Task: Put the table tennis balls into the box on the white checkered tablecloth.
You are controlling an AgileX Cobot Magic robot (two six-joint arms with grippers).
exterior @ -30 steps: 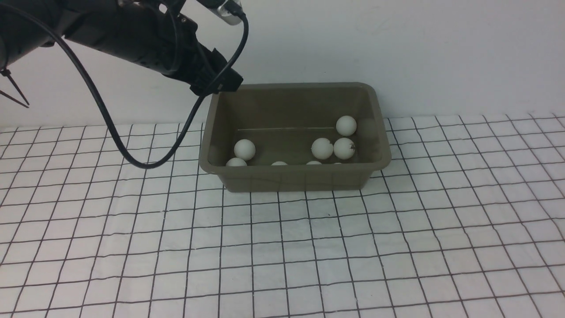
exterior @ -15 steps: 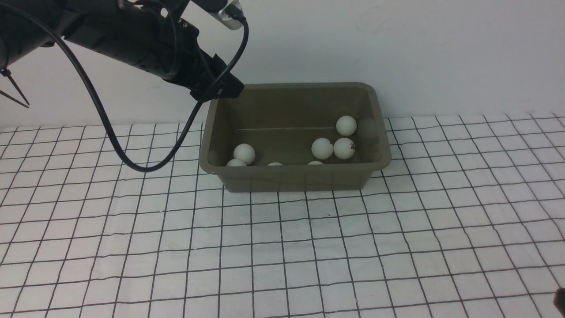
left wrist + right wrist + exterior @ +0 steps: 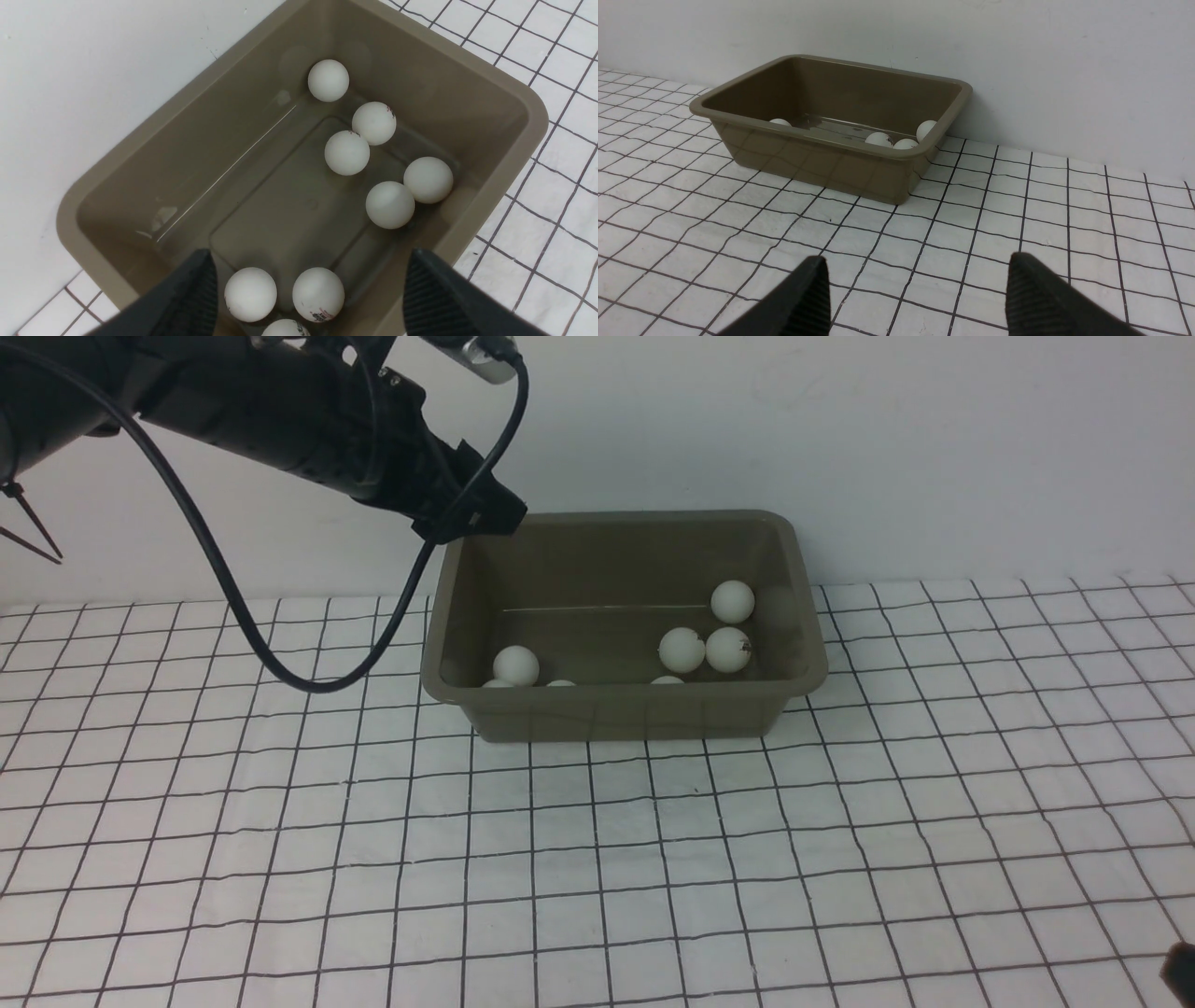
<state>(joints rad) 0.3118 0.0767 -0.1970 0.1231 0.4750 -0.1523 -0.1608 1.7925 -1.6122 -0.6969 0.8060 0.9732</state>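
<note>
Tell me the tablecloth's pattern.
The tablecloth is white with a grid of thin black lines; the front view shows it best.

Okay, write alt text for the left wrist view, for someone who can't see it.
Eight white table tennis balls lie scattered inside an olive-grey box, one cut off by the picture's edge. The left claw is open above them, holding nothing, with the white checkered tablecloth and a pale wall around the box.
</note>
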